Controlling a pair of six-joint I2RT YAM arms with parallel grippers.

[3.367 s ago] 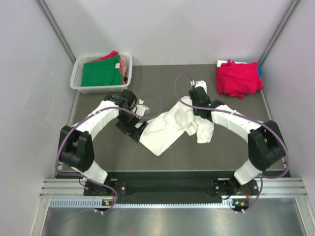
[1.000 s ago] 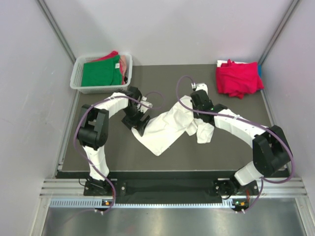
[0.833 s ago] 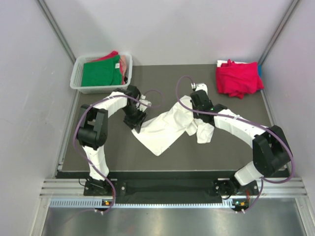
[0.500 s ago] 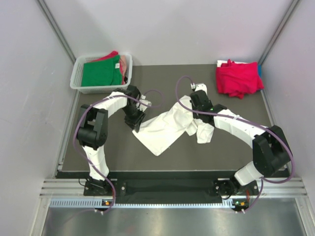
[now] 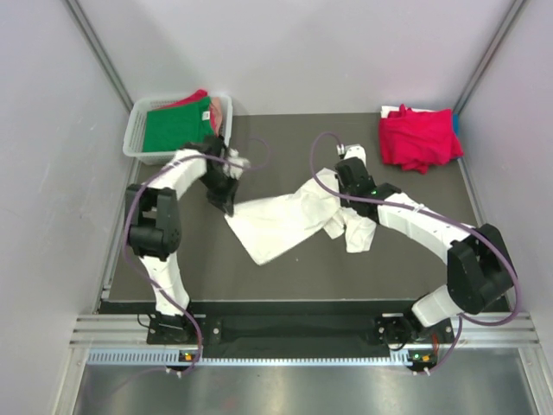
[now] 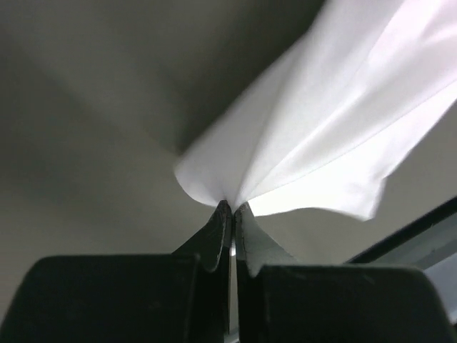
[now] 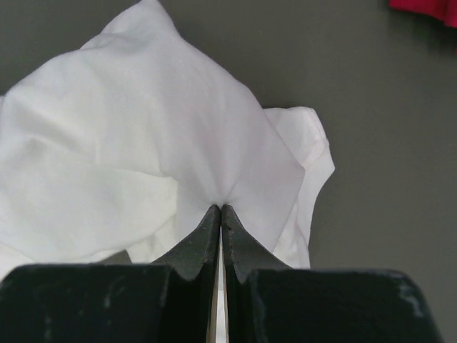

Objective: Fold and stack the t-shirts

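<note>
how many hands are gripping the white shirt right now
2. The left hand pinches the left corner of the white shirt; the right hand pinches a bunched fold near its right end.

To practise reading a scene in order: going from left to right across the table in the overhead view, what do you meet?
white basket → left gripper → white t-shirt → crimson t-shirts

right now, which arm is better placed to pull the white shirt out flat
Probably left: the left gripper pinches an end corner of the white shirt, while the right gripper holds a bunched fold.
</note>
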